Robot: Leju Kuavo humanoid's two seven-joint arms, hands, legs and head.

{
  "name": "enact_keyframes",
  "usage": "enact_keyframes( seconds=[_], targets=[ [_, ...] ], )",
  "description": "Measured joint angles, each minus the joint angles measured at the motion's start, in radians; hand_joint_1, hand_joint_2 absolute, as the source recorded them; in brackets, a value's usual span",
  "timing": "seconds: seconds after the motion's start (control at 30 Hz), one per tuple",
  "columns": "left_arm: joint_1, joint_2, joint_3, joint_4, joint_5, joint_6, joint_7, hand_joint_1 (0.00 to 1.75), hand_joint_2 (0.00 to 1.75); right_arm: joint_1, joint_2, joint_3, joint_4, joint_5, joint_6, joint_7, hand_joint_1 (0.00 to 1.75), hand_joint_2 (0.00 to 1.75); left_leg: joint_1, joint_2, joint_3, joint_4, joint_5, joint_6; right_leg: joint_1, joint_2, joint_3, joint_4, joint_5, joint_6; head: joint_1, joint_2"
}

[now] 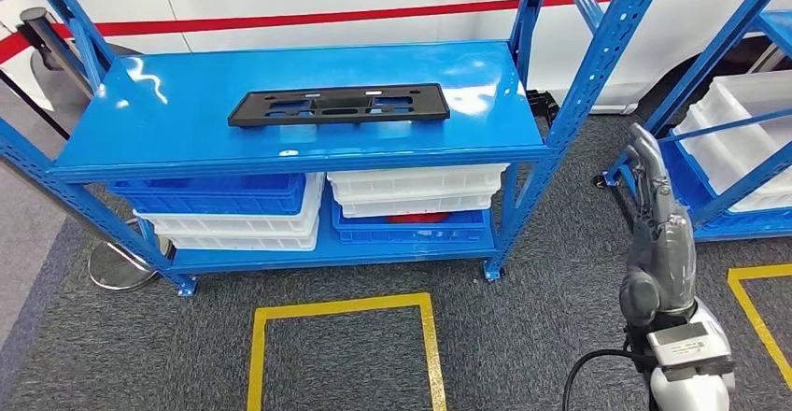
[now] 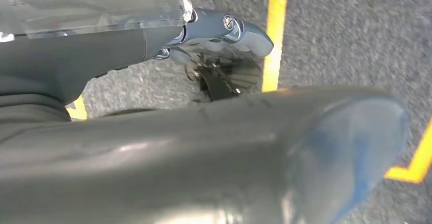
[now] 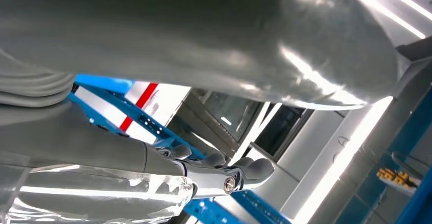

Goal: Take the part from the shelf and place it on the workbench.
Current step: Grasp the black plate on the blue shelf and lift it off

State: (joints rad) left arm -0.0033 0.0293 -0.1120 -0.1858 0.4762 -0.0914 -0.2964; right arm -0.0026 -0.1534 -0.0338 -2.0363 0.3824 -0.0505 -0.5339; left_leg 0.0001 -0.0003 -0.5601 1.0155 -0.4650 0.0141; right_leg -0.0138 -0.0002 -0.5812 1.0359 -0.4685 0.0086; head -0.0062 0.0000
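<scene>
Black part (image 1: 339,105) on shelf (image 1: 187,140), fingers (image 1: 646,163) well apart

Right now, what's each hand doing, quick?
Left hand: holds nothing, fingers extended, open.
Right hand: raised beside the shelf, empty, open.
</scene>
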Motion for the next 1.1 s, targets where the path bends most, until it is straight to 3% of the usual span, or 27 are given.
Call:
enact_keyframes(
  seconds=[0.07,0.17,0.2,0.23,0.3,0.37,0.43,0.53,0.6,0.67,0.7,0.73,0.77,0.83,0.87,0.9,1.03,1.1],
  targets=[
    [0.001,0.000,0.001,0.000,0.001,0.001,0.005,0.00,0.00,0.000,0.000,0.003,0.000,0.002,0.000,0.006,0.00,0.00,0.005,0.001,0.008,-0.013,0.007,0.012,0.000,0.000,-0.017,0.043,-0.030,0.007,0.001,0.000],
    [0.001,0.000,0.003,0.000,0.005,0.001,0.006,0.00,0.00,0.002,0.000,0.005,0.002,0.002,0.001,0.012,0.00,0.00,0.005,0.003,0.011,-0.016,0.007,0.021,-0.002,0.000,-0.106,0.220,-0.112,0.014,0.002,0.000],
    [0.001,0.000,0.003,0.000,0.006,0.001,0.007,0.00,0.00,0.003,0.000,0.006,0.004,0.002,0.001,0.013,0.00,0.00,0.004,0.002,0.012,-0.016,0.005,0.022,-0.002,0.000,-0.129,0.259,-0.118,0.015,0.002,0.000],
    [0.001,-0.001,0.004,0.000,0.006,0.001,0.007,0.00,0.00,0.004,0.000,0.007,0.005,0.003,0.001,0.013,0.00,0.00,0.004,0.002,0.014,-0.016,0.003,0.021,-0.003,0.000,-0.135,0.262,-0.103,0.017,0.002,0.000],
    [0.002,-0.002,0.004,0.000,0.008,0.002,0.007,0.00,0.00,0.006,0.000,0.008,0.006,0.004,0.002,0.013,0.00,0.00,0.005,0.000,0.021,-0.014,-0.004,0.018,-0.004,0.000,-0.095,0.171,-0.036,0.016,0.002,0.000],
    [0.001,-0.003,0.005,0.000,0.008,0.003,0.006,0.00,0.00,0.008,0.001,0.010,0.006,0.008,0.004,0.013,0.00,0.00,0.001,-0.001,0.027,-0.010,-0.016,0.008,-0.003,0.000,-0.037,0.050,0.007,0.010,0.002,0.000],
    [0.001,-0.004,0.006,0.000,0.008,0.003,0.006,0.00,0.00,0.012,0.003,0.010,0.005,0.011,0.008,0.013,0.00,0.00,-0.003,-0.002,0.028,-0.008,-0.027,-0.003,0.001,0.001,-0.013,-0.001,0.007,0.000,0.001,0.000],
    [-0.001,-0.003,0.006,0.000,0.008,0.004,0.006,0.00,0.00,0.018,0.005,0.011,0.003,0.014,0.012,0.013,0.00,0.00,0.000,-0.001,0.032,0.003,-0.039,-0.020,-0.001,0.004,-0.001,-0.008,0.001,-0.018,0.000,0.000],
    [-0.001,-0.004,0.006,0.000,0.008,0.006,0.006,0.00,0.00,0.020,0.008,0.011,0.000,0.015,0.013,0.013,0.00,0.00,0.004,-0.001,-0.004,0.084,-0.075,-0.030,-0.003,0.001,0.014,-0.014,-0.005,-0.030,-0.001,0.000],
    [-0.001,-0.005,0.006,0.000,0.008,0.010,0.006,0.00,0.00,0.024,0.012,0.011,-0.001,0.017,0.014,0.012,0.00,0.00,0.006,-0.001,-0.087,0.224,-0.124,-0.037,-0.002,0.000,0.027,-0.015,-0.017,-0.036,-0.002,0.000],
    [0.001,-0.005,0.006,0.000,0.009,0.012,0.006,0.00,0.00,0.027,0.014,0.012,-0.002,0.017,0.015,0.012,0.00,0.00,0.006,-0.001,-0.125,0.276,-0.131,-0.039,-0.002,0.000,0.034,-0.014,-0.024,-0.036,-0.002,0.000],
    [0.002,-0.005,0.006,0.000,0.010,0.014,0.006,0.00,0.00,0.029,0.016,0.012,-0.002,0.018,0.015,0.012,0.00,0.00,0.007,-0.001,-0.147,0.294,-0.118,-0.039,-0.001,0.002,0.043,-0.014,-0.032,-0.036,-0.002,0.000],
    [0.004,-0.005,0.006,0.000,0.011,0.015,0.006,0.00,0.00,0.030,0.017,0.013,-0.002,0.018,0.016,0.012,0.00,0.00,0.007,-0.001,-0.151,0.272,-0.082,-0.037,-0.001,0.003,0.055,-0.014,-0.041,-0.034,-0.002,0.000],
    [0.006,-0.005,0.007,0.001,0.013,0.016,0.006,0.00,0.00,0.031,0.021,0.015,-0.001,0.018,0.018,0.012,0.00,0.00,0.005,-0.001,-0.114,0.148,0.013,-0.026,-0.001,0.006,0.081,-0.016,-0.062,-0.030,-0.001,0.000],
    [0.006,-0.005,0.008,0.002,0.014,0.016,0.005,0.00,0.00,0.030,0.022,0.015,-0.001,0.018,0.019,0.012,0.00,0.00,0.002,-0.001,-0.091,0.088,0.043,-0.020,0.000,0.007,0.091,-0.016,-0.072,-0.025,-0.001,0.000],
    [0.005,-0.005,0.008,0.003,0.014,0.016,0.004,0.00,0.00,0.030,0.023,0.016,-0.001,0.018,0.020,0.012,0.00,0.00,-0.001,-0.001,-0.075,0.050,0.052,-0.013,0.000,0.007,0.097,-0.017,-0.080,-0.019,-0.001,0.000],
    [0.002,-0.005,0.008,0.004,0.013,0.015,0.000,0.00,0.00,0.026,0.025,0.018,-0.001,0.019,0.023,0.014,0.00,0.00,-0.005,-0.003,-0.032,0.002,0.025,0.012,0.000,0.002,0.113,0.001,-0.080,0.004,0.000,0.000],
    [0.003,-0.006,0.009,0.004,0.011,0.016,-0.002,0.00,0.00,0.023,0.025,0.017,-0.002,0.018,0.023,0.014,0.00,0.00,-0.001,-0.004,0.003,-0.013,0.015,0.024,0.001,-0.002,0.079,0.074,-0.090,0.010,0.000,0.000]
  ],
)
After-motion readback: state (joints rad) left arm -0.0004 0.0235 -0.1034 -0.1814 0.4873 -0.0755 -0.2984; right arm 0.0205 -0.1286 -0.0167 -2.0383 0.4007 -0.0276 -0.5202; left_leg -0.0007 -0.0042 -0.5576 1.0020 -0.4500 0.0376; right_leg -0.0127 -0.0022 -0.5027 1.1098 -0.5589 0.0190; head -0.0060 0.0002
